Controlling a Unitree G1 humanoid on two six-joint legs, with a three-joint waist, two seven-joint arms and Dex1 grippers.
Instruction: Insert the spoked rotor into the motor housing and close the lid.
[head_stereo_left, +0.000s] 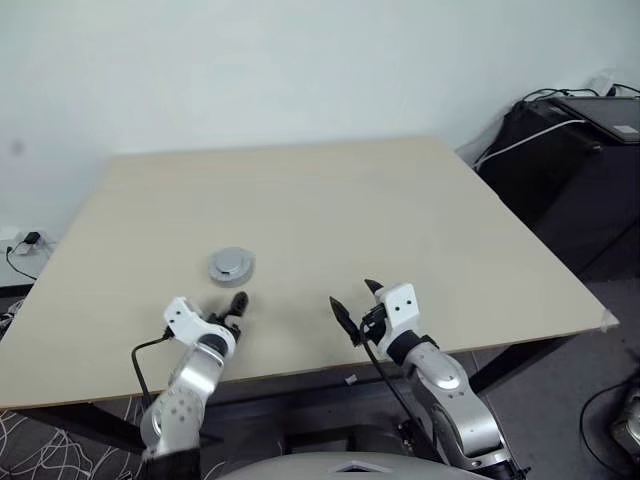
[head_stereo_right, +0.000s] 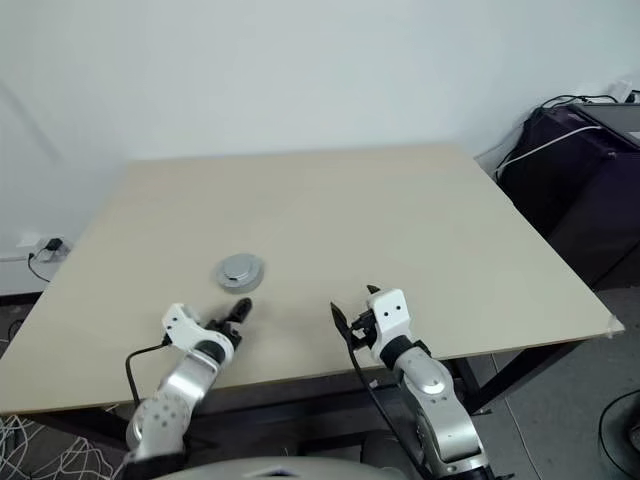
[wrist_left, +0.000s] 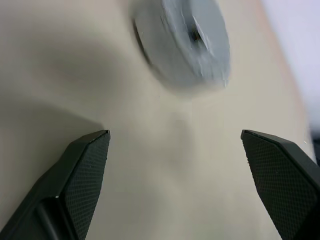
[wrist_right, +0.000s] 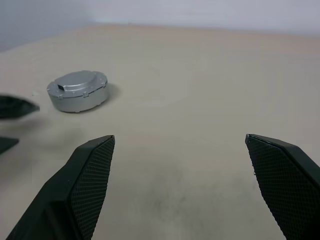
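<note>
Beige counter (head_stereo_left: 420, 230): lid (head_stereo_left: 232, 265) seated on motor housing, assembly looks closed; left gripper (head_stereo_left: 237, 305) at its 6 o'clock and right gripper (head_stereo_left: 358, 303) both released, empty.

Lid (wrist_right: 78, 90) looks like matt silver-grey metal; table (head_stereo_left: 400, 220) smooth pale wood laminate; fingers (wrist_right: 90, 175) black, knurled-textured plastic.

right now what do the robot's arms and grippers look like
Both arms are glossy silver-grey segments ending in white wrist blocks. Each gripper, left gripper and right gripper, has two black, wedge-shaped fingers with a fine cross-hatched grip texture on the inner pads. A thin black cable loops beside the left forearm, and another runs down along the right one.
</note>
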